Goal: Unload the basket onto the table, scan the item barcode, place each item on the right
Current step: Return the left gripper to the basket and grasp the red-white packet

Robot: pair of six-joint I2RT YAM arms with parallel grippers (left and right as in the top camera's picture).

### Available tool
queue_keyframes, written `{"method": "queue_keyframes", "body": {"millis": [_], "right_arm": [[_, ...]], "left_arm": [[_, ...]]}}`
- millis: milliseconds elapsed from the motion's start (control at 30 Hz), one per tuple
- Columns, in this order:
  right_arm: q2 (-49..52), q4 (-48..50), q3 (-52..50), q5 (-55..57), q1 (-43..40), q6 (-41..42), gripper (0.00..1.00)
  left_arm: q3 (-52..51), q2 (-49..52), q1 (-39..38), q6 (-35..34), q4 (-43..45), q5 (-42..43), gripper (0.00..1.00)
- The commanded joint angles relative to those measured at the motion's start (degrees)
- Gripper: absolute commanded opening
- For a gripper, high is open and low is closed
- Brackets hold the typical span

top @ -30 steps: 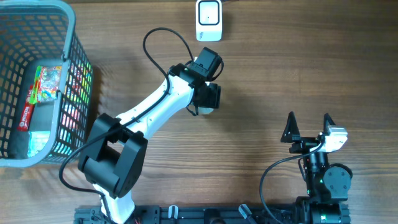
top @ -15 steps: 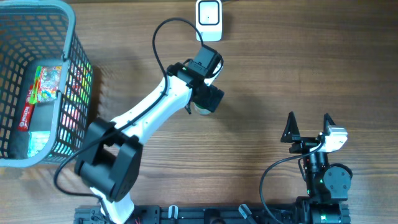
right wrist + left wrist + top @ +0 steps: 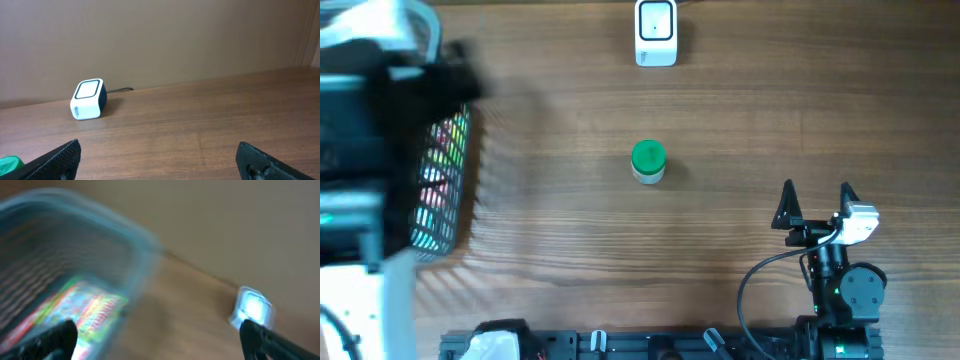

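The item, a small jar with a green lid [image 3: 648, 161], stands alone on the wooden table in the overhead view; its green edge [image 3: 7, 163] shows at the lower left of the right wrist view. The white barcode scanner [image 3: 656, 32] sits at the far edge, also in the right wrist view [image 3: 89, 99] and blurred in the left wrist view [image 3: 252, 307]. My left gripper [image 3: 160, 345] is open and empty, with the arm [image 3: 380, 120] a blurred shape over the basket. My right gripper [image 3: 815, 205] stands open and empty near the front right.
A grey mesh basket [image 3: 450, 190] holding colourful packets [image 3: 85, 312] stands at the left, its rim [image 3: 100, 225] blurred in the left wrist view. The scanner's cable [image 3: 120, 90] runs behind it towards the back wall.
The left gripper opened and let go of the green-lidded jar, leaving it standing mid-table. The left arm then swung fast to the left, over the basket. The right arm has not moved.
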Motion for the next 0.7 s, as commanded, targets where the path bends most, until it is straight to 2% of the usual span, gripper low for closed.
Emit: {"method": "queue_keyframes", "body": {"millis": [0, 67, 100, 200, 367, 433, 600, 667], "right_arm": [[0.1, 0.2, -0.1, 0.8, 0.2, -1.0, 1.0], [0.1, 0.2, -0.1, 0.7, 0.2, -1.0, 1.0], [0.1, 0.2, -0.1, 0.7, 0.2, -1.0, 1.0], [0.1, 0.2, -0.1, 0.7, 0.2, -1.0, 1.0], [0.1, 0.2, -0.1, 0.7, 0.2, -1.0, 1.0], [0.1, 0.2, -0.1, 0.7, 0.2, -1.0, 1.0], [0.1, 0.2, -0.1, 0.7, 0.2, -1.0, 1.0], [0.1, 0.2, -0.1, 0.7, 0.2, -1.0, 1.0]], "left_arm": [[-0.9, 3.6, 21.1, -11.6, -3.6, 17.3, 1.0], [-0.9, 7.3, 29.2, -12.7, -5.5, 23.3, 1.0], [-0.9, 10.5, 33.7, -15.4, -7.4, 25.4, 1.0], [-0.9, 17.6, 37.7, -17.1, -10.4, 24.8, 0.99], [-0.9, 28.1, 36.2, -16.8, -12.3, 20.3, 1.0], [-0.9, 32.2, 35.1, -14.1, -12.2, 19.5, 0.95], [-0.9, 40.3, 33.4, -8.7, -12.2, 18.8, 0.93], [-0.9, 42.6, 32.8, -6.5, -12.3, 18.7, 0.76]]}}
